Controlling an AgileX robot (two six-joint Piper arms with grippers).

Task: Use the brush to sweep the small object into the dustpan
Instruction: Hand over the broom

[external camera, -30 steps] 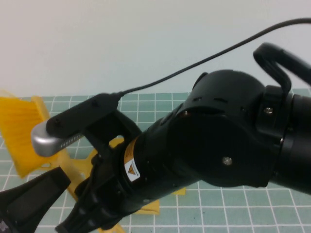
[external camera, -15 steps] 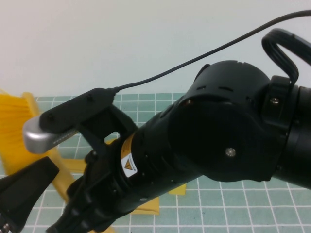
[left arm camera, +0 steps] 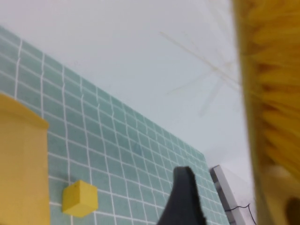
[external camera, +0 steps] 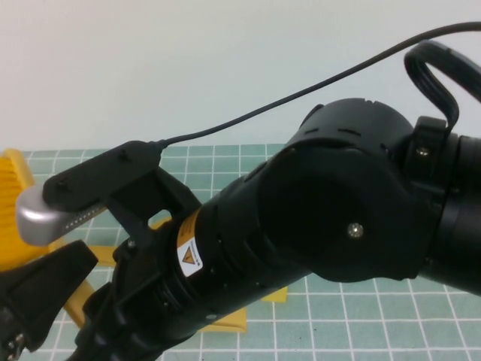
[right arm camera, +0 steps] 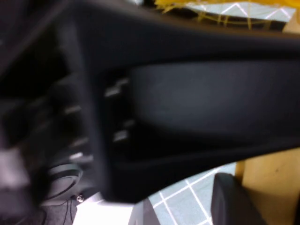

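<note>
The small pale-yellow cube (left arm camera: 79,199) lies on the green grid mat in the left wrist view, just beside the yellow dustpan's edge (left arm camera: 23,173). In the high view the cube is partly hidden. Parts of the dustpan (external camera: 229,323) show under my right arm. The brush (external camera: 10,207) is at the far left, and its bristles (left arm camera: 272,93) fill one side of the left wrist view. My left gripper (left arm camera: 229,206) is open and empty; one black finger (left arm camera: 185,197) shows. My right gripper (right arm camera: 253,197) holds the brush's yellow handle (right arm camera: 274,183).
My right arm (external camera: 316,241) crosses the high view from right to lower left and hides most of the mat. Its wrist camera (external camera: 34,218) is near the brush. The left arm (external camera: 41,289) is at the lower left. A pale wall stands behind the mat.
The brush has moved left, nearly out of the high view. My right arm and its wrist camera have shifted left and up. The left arm's black part shows a little higher in the high view.
</note>
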